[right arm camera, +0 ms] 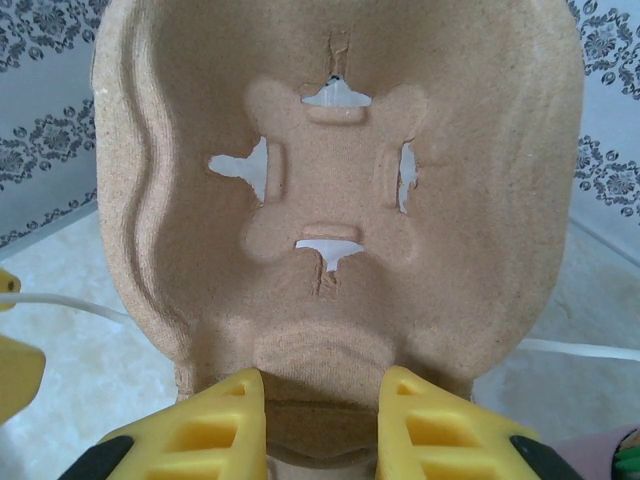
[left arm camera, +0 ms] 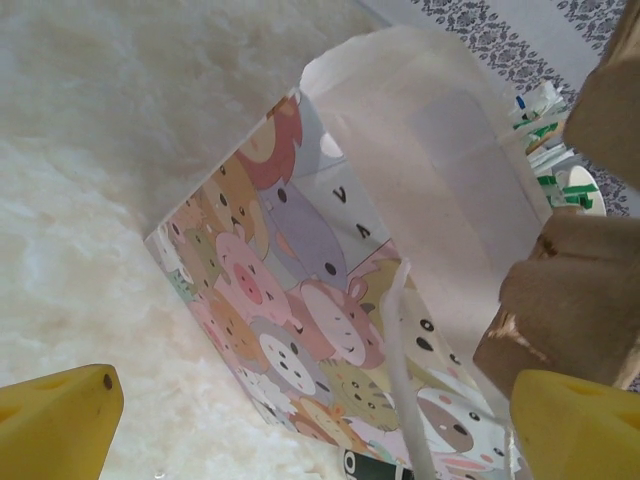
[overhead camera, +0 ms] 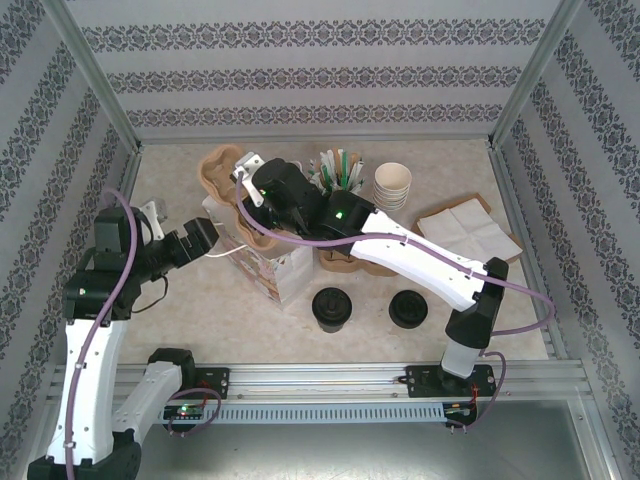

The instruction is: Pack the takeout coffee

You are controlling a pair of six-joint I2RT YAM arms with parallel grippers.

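Right fingers (right arm camera: 235,425) clamp the cardboard carrier (right arm camera: 340,200) by its narrow middle, near the bag (overhead camera: 278,268). Left fingers (left arm camera: 60,415) gape wide, empty, at the bag's mouth. The takeout coffee (overhead camera: 332,308) stands upright on the table (overhead camera: 200,320) beside its twin (overhead camera: 408,308), past the bag, rightward and base-ward of the free left fingers.

There are two takeout coffees (overhead camera: 331,308) with black lids, the second cup (overhead camera: 408,307) included. There is one printed paper bag (overhead camera: 285,277), one stack of white cups (overhead camera: 392,185) (how many it holds cannot be told), one pile of napkins (overhead camera: 468,232) and one bunch of straws (overhead camera: 340,168). Brown trays number two: a cardboard carrier (overhead camera: 220,170) and the other carrier (overhead camera: 352,265).
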